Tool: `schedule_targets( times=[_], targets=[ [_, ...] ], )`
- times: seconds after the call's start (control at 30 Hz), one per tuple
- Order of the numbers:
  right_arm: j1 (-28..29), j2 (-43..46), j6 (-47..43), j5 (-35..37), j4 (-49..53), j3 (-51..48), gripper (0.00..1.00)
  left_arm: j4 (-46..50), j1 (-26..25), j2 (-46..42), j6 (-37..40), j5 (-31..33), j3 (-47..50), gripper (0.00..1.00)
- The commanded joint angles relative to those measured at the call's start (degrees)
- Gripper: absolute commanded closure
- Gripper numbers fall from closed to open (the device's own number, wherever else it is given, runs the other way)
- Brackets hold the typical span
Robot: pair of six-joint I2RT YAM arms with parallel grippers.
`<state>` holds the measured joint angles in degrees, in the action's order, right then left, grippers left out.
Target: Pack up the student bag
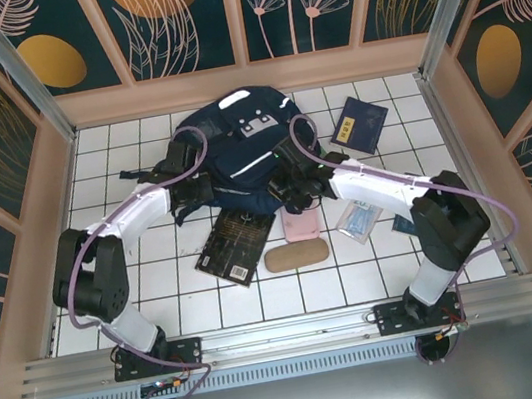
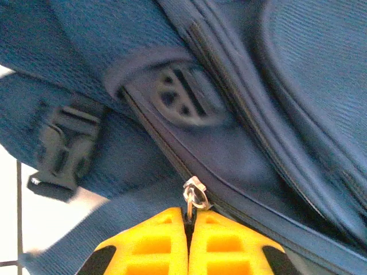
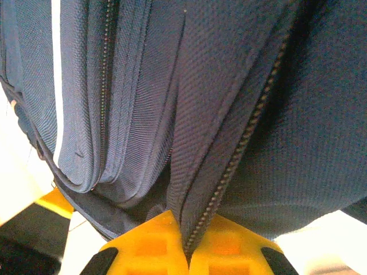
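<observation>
At the far middle of the tiled table the student bag [image 1: 238,133] lies flat, with both arms reaching into its near end. On the left gripper [image 2: 188,223] the yellow fingers are pressed together, pinching the metal ring of a zipper pull [image 2: 194,193] on a side seam, near a black strap buckle [image 2: 62,150]. On the right gripper [image 3: 188,255] the fingers are closed on a fold of navy fabric beside a line of zipper teeth [image 3: 241,143]. My reading: one hand anchors the cloth so the other can run the slider and open a compartment. I judge packing not yet begun. Waiting on the tiles by the bag's near edge are a black book [image 1: 236,245], tan oblong case [image 1: 295,256], pink case [image 1: 300,224] and clear pouch [image 1: 358,217]. A navy booklet [image 1: 359,129] sits off to the right. Risk: the small ring could slip if I pull off-axis.
</observation>
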<state>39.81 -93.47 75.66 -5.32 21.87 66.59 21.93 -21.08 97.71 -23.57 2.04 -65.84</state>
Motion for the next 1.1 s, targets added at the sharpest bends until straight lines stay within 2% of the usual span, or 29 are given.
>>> schedule_targets(
  times=[0.0, 0.23, 0.37, 0.57, 0.7, 0.97, 1.07],
  targets=[
    [-2.3, 5.7, -5.8, 7.0, 11.7, 0.3, 1.00, 1.9, 3.5, 4.6, -0.4, 11.9, -4.7, 1.00],
    [-5.7, 12.4, -7.9, 6.5, 10.9, -5.2, 1.00, 2.5, 6.2, 12.1, -1.8, 15.4, -12.8, 1.00],
    [-6.5, 12.7, -10.4, 6.5, 10.4, -5.5, 1.00, 3.7, 6.5, 11.2, -3.4, 19.1, -14.6, 1.00],
    [-6.5, 10.2, -15.2, 8.0, 9.7, -0.5, 1.00, 4.4, 8.0, 0.9, -4.5, 24.2, -11.4, 1.00],
    [-6.5, 6.4, -20.1, 6.5, 7.7, 5.0, 1.00, 6.4, 8.7, -8.1, -5.0, 27.9, -7.7, 1.00],
    [-4.1, -11.1, -31.9, -2.8, 7.0, 24.6, 1.00, 11.8, 11.1, -24.6, -7.6, 36.4, 3.3, 1.00],
    [-3.0, -18.4, -34.8, -5.2, 8.5, 33.5, 1.00, 13.2, 11.4, -29.1, -8.4, 37.4, 7.0, 1.00]
  ],
)
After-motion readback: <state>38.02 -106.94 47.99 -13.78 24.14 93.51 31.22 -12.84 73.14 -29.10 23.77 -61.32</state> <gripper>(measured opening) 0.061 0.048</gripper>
